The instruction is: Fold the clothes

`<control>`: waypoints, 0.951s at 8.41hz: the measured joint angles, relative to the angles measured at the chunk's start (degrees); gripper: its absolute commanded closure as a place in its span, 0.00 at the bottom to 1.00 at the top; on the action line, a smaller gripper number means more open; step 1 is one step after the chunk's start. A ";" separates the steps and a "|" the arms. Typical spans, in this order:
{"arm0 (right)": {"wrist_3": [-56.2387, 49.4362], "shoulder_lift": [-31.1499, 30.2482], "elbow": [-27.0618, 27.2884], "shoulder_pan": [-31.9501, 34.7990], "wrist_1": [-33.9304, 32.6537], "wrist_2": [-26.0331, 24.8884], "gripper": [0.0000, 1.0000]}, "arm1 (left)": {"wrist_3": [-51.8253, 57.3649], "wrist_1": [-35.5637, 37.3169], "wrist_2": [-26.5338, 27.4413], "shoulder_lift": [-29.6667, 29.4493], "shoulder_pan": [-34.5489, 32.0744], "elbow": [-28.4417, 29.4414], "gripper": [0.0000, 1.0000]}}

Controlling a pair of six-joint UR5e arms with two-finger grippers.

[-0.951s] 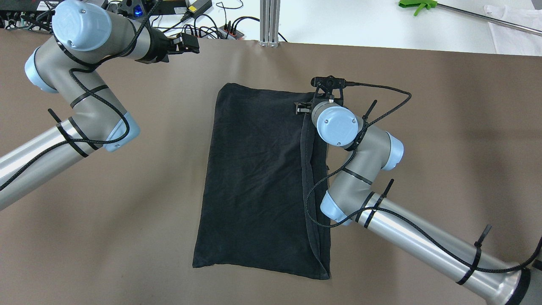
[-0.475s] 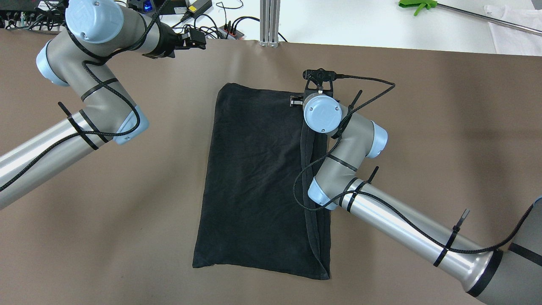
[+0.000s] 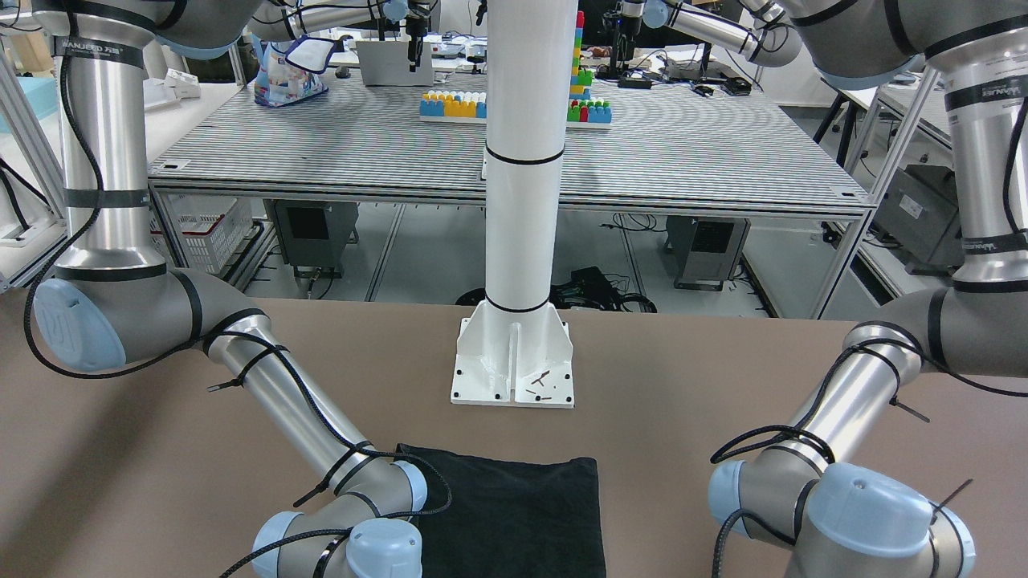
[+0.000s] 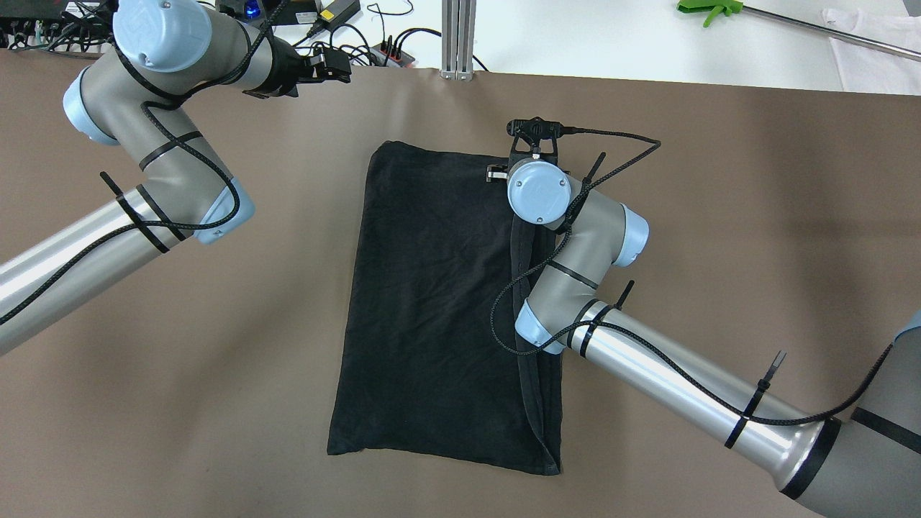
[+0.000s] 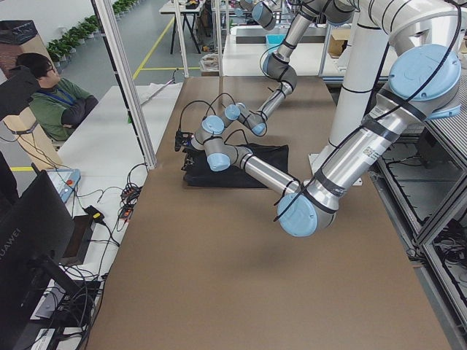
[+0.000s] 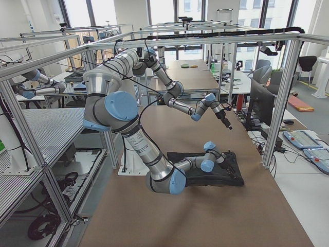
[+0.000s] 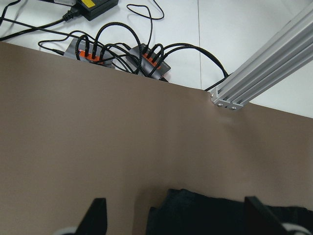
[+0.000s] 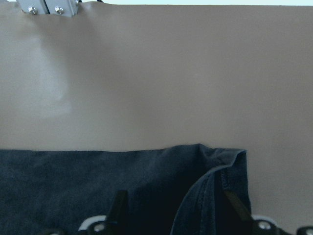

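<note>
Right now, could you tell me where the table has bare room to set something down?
Bare tabletop lies between the black garment and the left arm, and on the far right beyond the right arm. Crowded at the garment's far-right corner, under the right gripper.

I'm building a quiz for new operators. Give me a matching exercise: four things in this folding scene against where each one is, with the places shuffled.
1. plain black fabric garment
2. left two-finger gripper
3. right two-finger gripper
4. green-handled tool

A. over the garment's far corner on the robot's right
B. on the white surface beyond the brown table
C. flat mid-table, one long edge folded over
D. raised near the table's far edge, clear of the garment

Pairs: 1-C, 2-D, 3-A, 4-B
</note>
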 measured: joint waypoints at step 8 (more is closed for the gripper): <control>-4.60 -0.29 0.28 0.90 0.49 2.23 1.00 | -0.02 0.00 0.04 -0.59 -0.15 0.87 0.00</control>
